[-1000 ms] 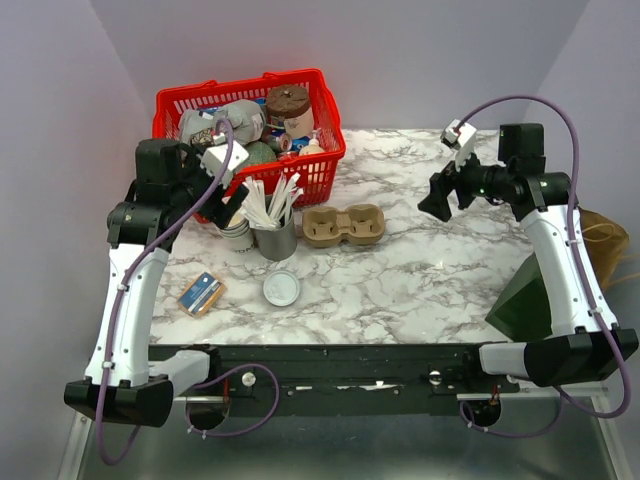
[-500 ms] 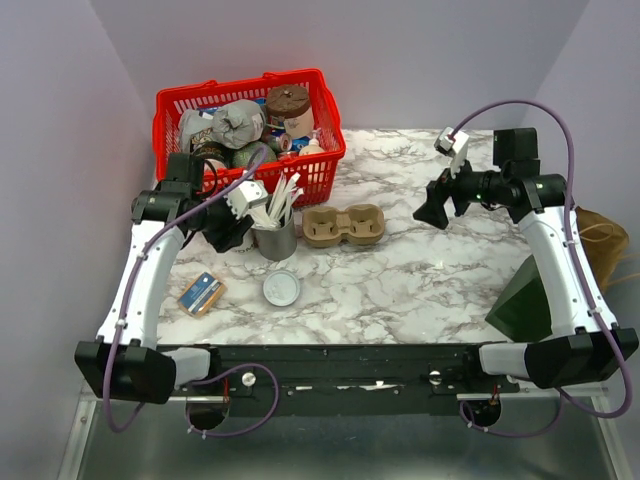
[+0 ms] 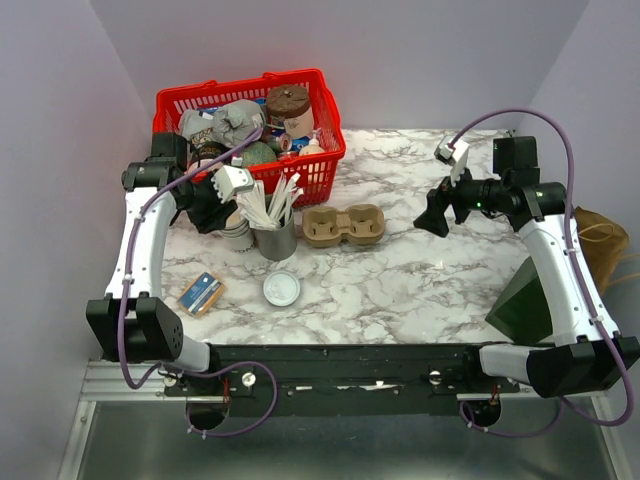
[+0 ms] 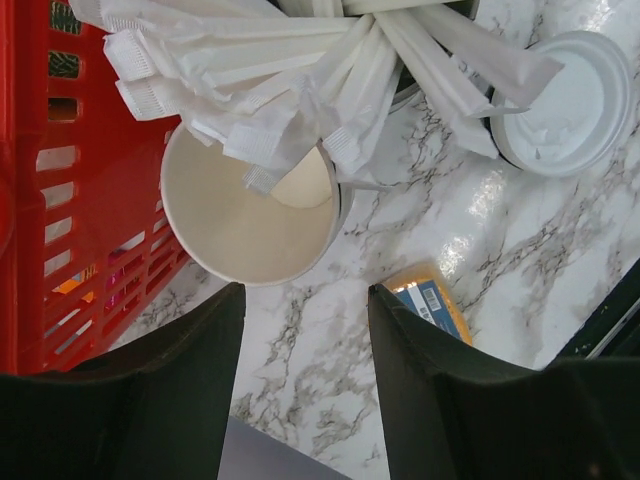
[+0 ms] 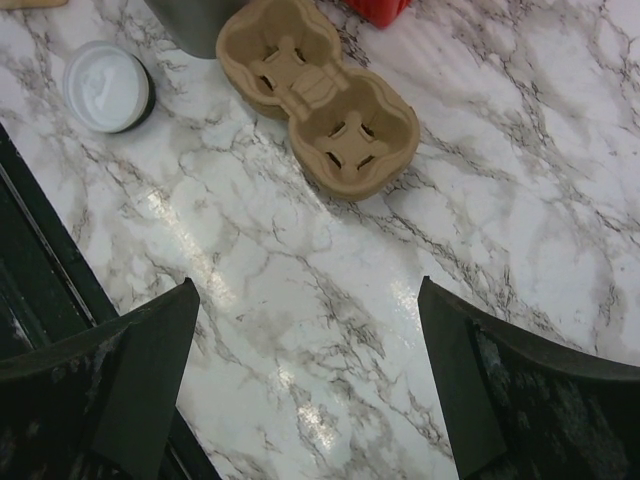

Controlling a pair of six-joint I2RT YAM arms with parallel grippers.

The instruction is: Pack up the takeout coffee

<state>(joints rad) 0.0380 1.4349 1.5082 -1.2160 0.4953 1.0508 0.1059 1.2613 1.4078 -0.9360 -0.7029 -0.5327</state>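
No lidded takeout coffee shows in any view. A lidless paper cup point(image 4: 240, 230), cream inside, stands beside the red basket point(image 4: 40, 200), partly under wrapped straws point(image 4: 300, 80). My left gripper point(image 4: 305, 300) hangs open just short of that cup, with only marble between its fingers; from above it point(image 3: 212, 208) is at the cup's point(image 3: 237, 236) left. A loose flat white lid point(image 3: 281, 289) lies nearer the front. My right gripper point(image 5: 310, 300) is wide open and empty over bare marble, to the right point(image 3: 432, 212) of the cardboard cup carrier point(image 3: 343, 226).
A grey holder point(image 3: 277, 243) of straws stands by the cup. The red basket point(image 3: 165, 105) of goods fills the back left. An orange and blue packet point(image 3: 202, 294) lies front left. A brown bag point(image 3: 603, 240) and a dark green bag point(image 3: 524, 300) sit at the right edge.
My left arm has swung its gripper towards the basket and the cup, and its jaws have narrowed. The right gripper has drifted slightly towards the front and down.
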